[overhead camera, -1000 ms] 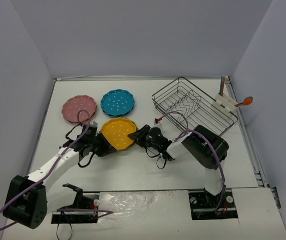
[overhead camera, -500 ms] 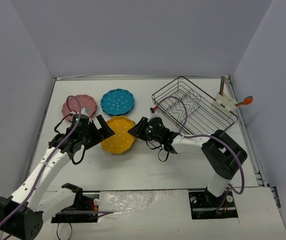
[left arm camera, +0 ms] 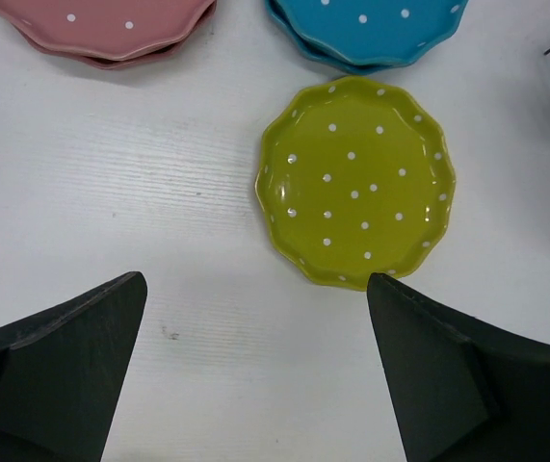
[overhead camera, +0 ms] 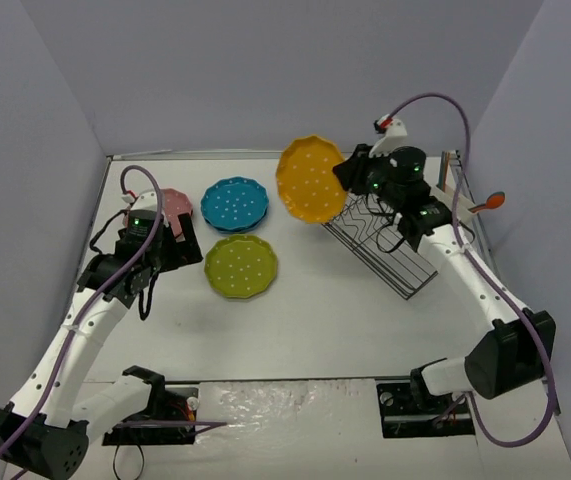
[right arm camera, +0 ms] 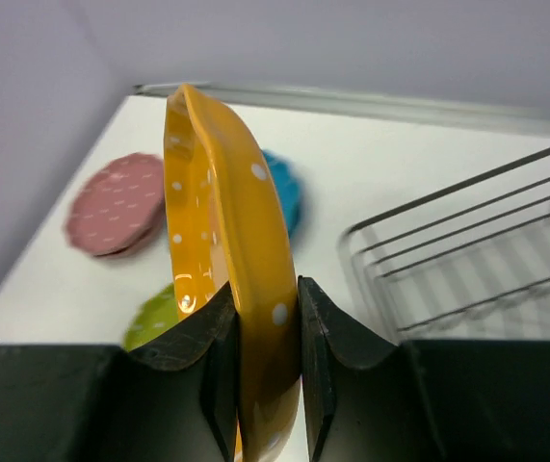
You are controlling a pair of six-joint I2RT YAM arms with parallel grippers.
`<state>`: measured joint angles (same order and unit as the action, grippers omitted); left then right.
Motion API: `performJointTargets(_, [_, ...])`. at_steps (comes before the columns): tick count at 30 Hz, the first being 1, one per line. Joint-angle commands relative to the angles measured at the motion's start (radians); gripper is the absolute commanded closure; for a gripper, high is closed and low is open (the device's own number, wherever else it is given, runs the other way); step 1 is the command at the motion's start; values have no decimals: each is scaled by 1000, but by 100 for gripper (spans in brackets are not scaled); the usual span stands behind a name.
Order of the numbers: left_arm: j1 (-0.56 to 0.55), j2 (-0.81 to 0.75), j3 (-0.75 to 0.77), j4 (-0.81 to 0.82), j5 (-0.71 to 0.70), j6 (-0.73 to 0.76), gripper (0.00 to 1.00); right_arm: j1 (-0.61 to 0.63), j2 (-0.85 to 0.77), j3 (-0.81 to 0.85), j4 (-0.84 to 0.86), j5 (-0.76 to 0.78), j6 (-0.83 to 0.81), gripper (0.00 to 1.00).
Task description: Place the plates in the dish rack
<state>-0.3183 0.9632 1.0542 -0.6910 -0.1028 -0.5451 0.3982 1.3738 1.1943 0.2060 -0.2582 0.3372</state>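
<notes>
Right gripper is clamped on the rim of the orange plate. In the wrist view, both fingers press the plate's two faces, and the plate stands on edge, rising straight up from between them. In the top view the plate is in the air to the left of the gripper, its dotted face turned toward the camera. It is off the table and is held above the left end of the dish rack. It is not in the rack, and no slot contact is visible. The right arm partly covers the rack. In the right wrist view the rack's wires are blurred, to the right of the plate and behind it.

Left gripper has its jaws wide apart and holds nothing. In its wrist view the two dark fingers frame bare table. The yellow-green plate lies flat just beyond the fingertips, nearer the right finger and touching neither. In the top view this plate lies just right of the left gripper.

The blue plates lie stacked flat behind the yellow-green one, close but apart. The pink plates are stacked to their left, partly hidden by the left arm in the top view. All of these lie on the table, well left of the rack.
</notes>
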Motion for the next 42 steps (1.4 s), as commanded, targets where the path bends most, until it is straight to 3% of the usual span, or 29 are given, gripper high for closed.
performJointTargets(1, [16,42,15,61,-17,119,3,-207,-71,148,70,-127,-271,100])
performJointTargets(8, [30,83,-6,83,-16,174,3,-359,10,288,-30,-130,-637,100])
performJointTargets(17, [51,82,-46,88,-28,205,3,-384,153,407,-53,-49,-929,100])
performJointTargets(28, [103,59,-75,107,18,197,3,-381,278,470,-53,15,-1034,100])
performJointTargets(42, [128,65,-85,109,35,190,3,-381,369,400,-5,22,-1029,100])
